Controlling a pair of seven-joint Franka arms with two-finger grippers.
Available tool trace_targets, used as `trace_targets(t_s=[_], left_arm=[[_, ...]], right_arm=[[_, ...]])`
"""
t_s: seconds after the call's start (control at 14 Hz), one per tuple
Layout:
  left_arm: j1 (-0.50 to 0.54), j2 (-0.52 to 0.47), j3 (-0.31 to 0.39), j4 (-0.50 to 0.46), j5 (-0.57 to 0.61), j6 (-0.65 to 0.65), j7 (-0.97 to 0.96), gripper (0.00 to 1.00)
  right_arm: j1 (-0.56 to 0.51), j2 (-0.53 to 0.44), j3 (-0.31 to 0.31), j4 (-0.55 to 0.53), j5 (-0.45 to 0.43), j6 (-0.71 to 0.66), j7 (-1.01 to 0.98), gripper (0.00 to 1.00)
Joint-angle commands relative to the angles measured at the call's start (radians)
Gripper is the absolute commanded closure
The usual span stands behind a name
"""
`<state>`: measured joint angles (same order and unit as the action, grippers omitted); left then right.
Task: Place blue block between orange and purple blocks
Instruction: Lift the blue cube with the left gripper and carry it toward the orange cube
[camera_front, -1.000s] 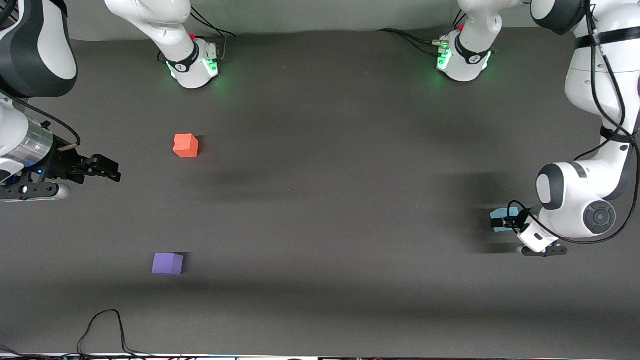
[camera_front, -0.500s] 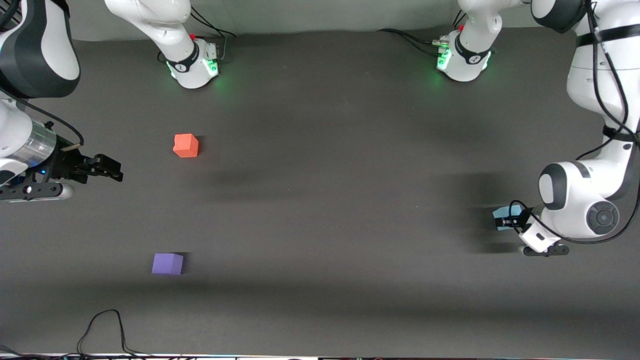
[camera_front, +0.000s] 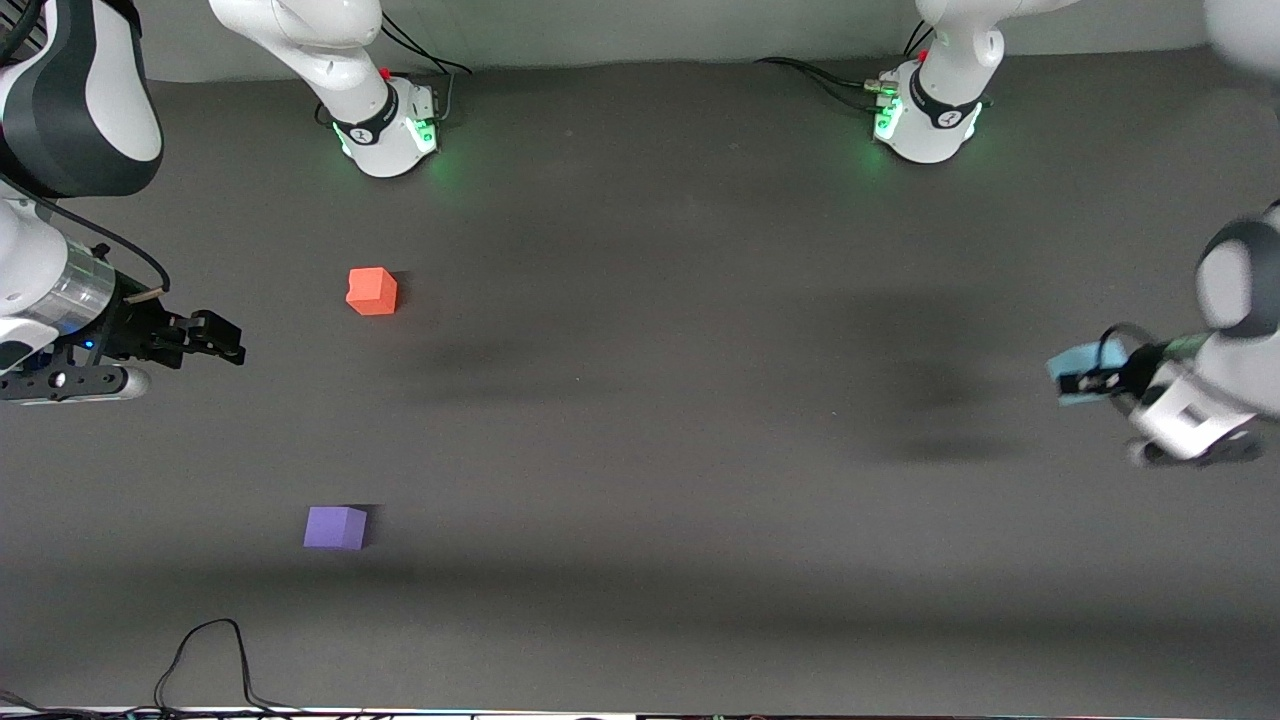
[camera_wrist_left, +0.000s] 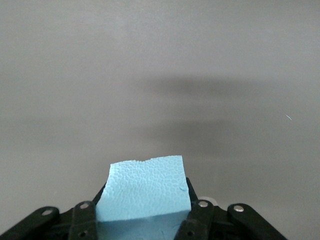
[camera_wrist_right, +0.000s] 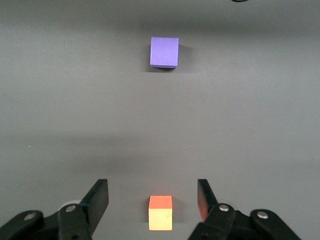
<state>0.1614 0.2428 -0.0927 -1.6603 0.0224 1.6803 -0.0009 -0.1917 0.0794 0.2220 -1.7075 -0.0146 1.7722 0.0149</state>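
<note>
The left gripper (camera_front: 1085, 382) is hanging in the air over the left arm's end of the table (camera_front: 640, 400), close to that edge, pinching the blue block (camera_front: 1075, 365) between its fingers (camera_wrist_left: 200, 212); in the left wrist view the block (camera_wrist_left: 145, 190) is sitting squarely in the clamp with bare mat below it. Around the table's middle a broad stretch of dark mat is lying open. The orange block (camera_front: 371, 291) is resting toward the right arm's end, and the purple block (camera_front: 335, 527) is sitting at about 6 o'clock from it, nearer the front camera and well apart (the gap between them is open mat). A black cable (camera_front: 205, 660) is curling at the front edge, at 7 o'clock from the purple block.

The right gripper (camera_front: 215, 337) is waiting in the air near the right arm's end of the table, its fingers (camera_wrist_right: 100, 197) spread, with the orange block (camera_wrist_right: 160, 212) showing between them, lower down.

Compared with half a second ago, the left gripper and the blue block have risen and swung toward the table's edge, blurring as they go; the other two blocks are lying unchanged.
</note>
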Motion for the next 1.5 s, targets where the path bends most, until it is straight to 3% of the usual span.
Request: trace_targets(t_s=[0.0, 0.29, 0.5, 0.71, 1.07, 1.21, 1.36, 1.43], left_arm=[[-0.008, -0.201, 0.001, -0.058, -0.002, -0.103, -0.016, 0.66], [-0.017, -0.309, -0.015, -0.059, -0.019, -0.204, -0.019, 0.66], [-0.097, -0.254, -0.160, -0.030, -0.019, -0.212, -0.263, 0.66], [-0.245, -0.034, -0.321, 0.140, -0.006, -0.150, -0.660, 0.66], [-0.667, 0.482, -0.328, 0.524, 0.155, 0.092, -1.248, 0.66], [-0.791, 0.631, -0.280, 0.626, 0.203, 0.194, -1.330, 0.66], [-0.931, 0.720, -0.141, 0.639, 0.200, 0.310, -1.350, 0.66], [-0.979, 0.777, -0.106, 0.660, 0.197, 0.355, -1.354, 0.67]], right_arm=[[0.005, -0.026, -0.004, -0.026, 0.008, 0.018, -0.023, 0.11], [0.003, -0.041, -0.007, -0.043, 0.008, 0.003, -0.024, 0.02], [0.003, -0.055, -0.007, -0.067, 0.010, 0.004, -0.010, 0.03], [0.001, -0.069, -0.007, -0.090, 0.010, 0.004, -0.010, 0.03], [0.003, -0.069, -0.007, -0.092, 0.010, 0.012, -0.007, 0.03], [0.001, -0.069, -0.007, -0.103, 0.010, 0.013, -0.007, 0.03], [-0.002, -0.066, -0.007, -0.104, 0.010, 0.021, -0.006, 0.03], [-0.002, -0.066, -0.007, -0.106, 0.010, 0.030, -0.007, 0.03]])
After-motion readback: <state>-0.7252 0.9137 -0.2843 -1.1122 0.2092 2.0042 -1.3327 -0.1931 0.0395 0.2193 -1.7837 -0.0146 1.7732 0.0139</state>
